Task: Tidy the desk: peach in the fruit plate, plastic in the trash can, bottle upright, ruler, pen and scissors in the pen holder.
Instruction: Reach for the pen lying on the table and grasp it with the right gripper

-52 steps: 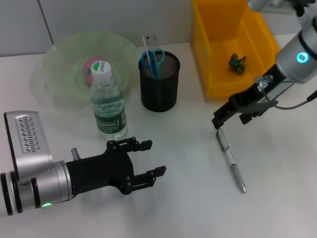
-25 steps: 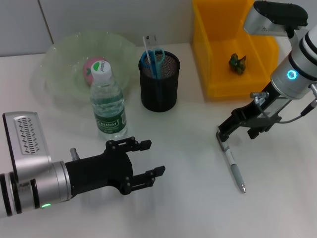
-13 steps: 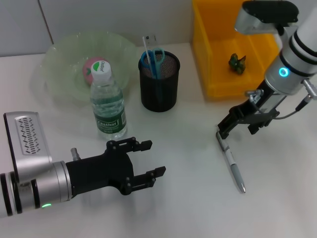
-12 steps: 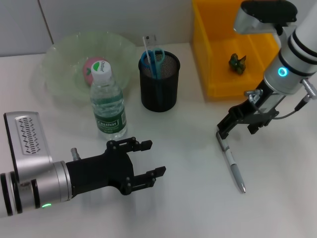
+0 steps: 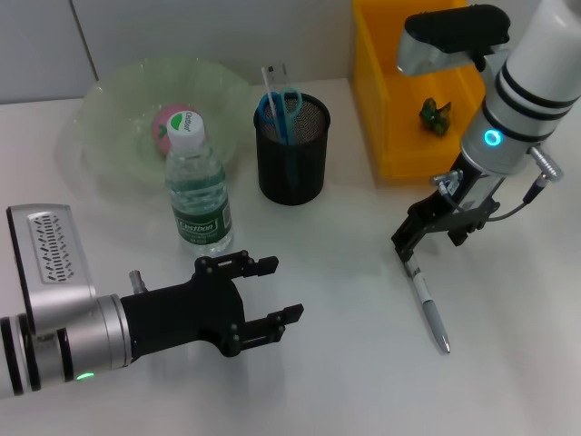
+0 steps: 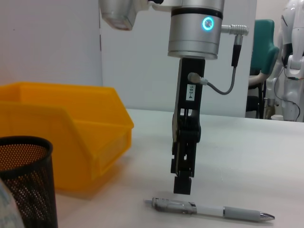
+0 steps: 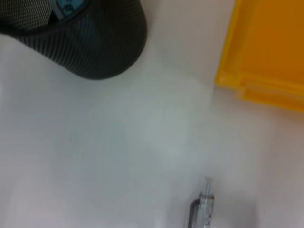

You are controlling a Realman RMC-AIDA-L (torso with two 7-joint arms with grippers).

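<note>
We judge the pen (image 5: pixel 425 301), lying on the desk (image 5: pixel 345 363) at lower right, light, stiff and slippery; take its clip end. Right pincer (image 5: pixel 410 243) hovers there, fingers unreadable; left pincer (image 5: pixel 270 313) spread apart.

Your right gripper (image 5: pixel 408 243) points down, low over the table, its fingers wide apart. Your left gripper (image 5: pixel 277 291) rests low, with fingers spread apart.

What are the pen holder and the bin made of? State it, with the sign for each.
Pen holder: apparently black metal mesh; fine holes show across its wall, matte. Bin: looks like moulded yellow plastic, smooth with a slight sheen and a thick rolled rim. Neither can be confirmed by sight alone.
</note>
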